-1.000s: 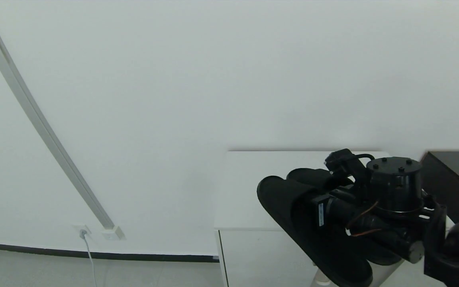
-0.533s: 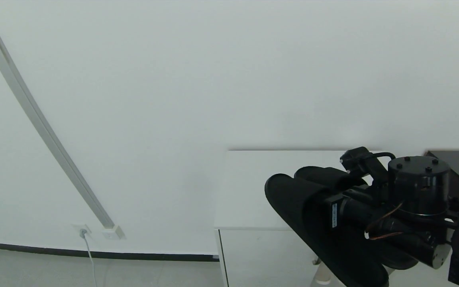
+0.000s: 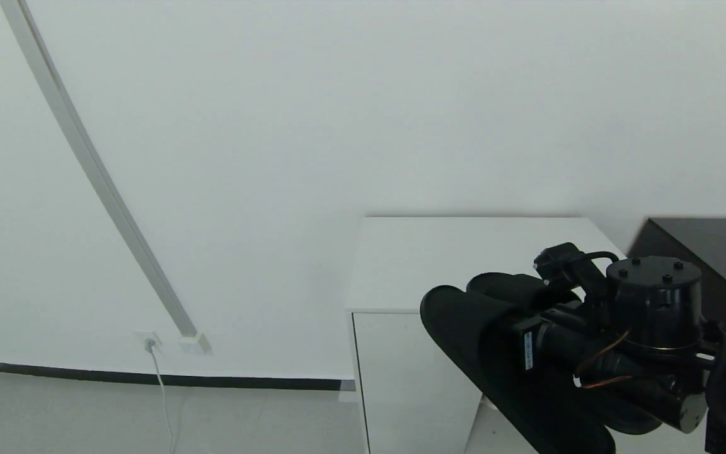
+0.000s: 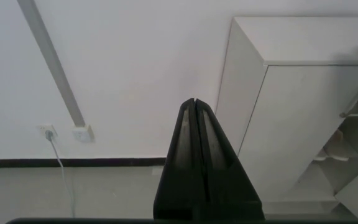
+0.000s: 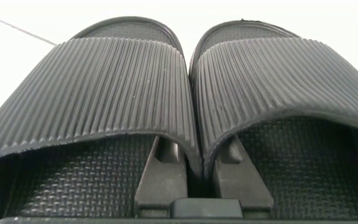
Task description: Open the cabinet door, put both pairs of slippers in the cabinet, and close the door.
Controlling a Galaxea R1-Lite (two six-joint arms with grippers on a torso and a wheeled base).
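Observation:
A pair of black ribbed slippers [image 3: 495, 353] hangs in front of the white cabinet [image 3: 413, 265], held side by side with toes pointing up and left. My right gripper [image 3: 517, 331] is shut on the black slippers [image 5: 123, 81]; one finger [image 5: 160, 177] lies under each strap, pinching the two inner walls together. My left gripper [image 4: 194, 102] is shut with nothing in it and points at the wall beside the cabinet [image 4: 291, 106]. Past a door handle [image 4: 353, 102], shelves and a pale object [image 4: 335, 146] show inside the cabinet.
A dark table [image 3: 703, 252] stands right of the cabinet. A slanted cable duct [image 3: 92, 164] runs down the white wall to a socket with a plugged cord [image 3: 149, 345]. Bare floor [image 3: 149, 422] lies left of the cabinet.
The head camera has shifted, so wall and cabinet sit higher in the picture. My right arm with the black slippers has moved a little right and still hangs at the same height.

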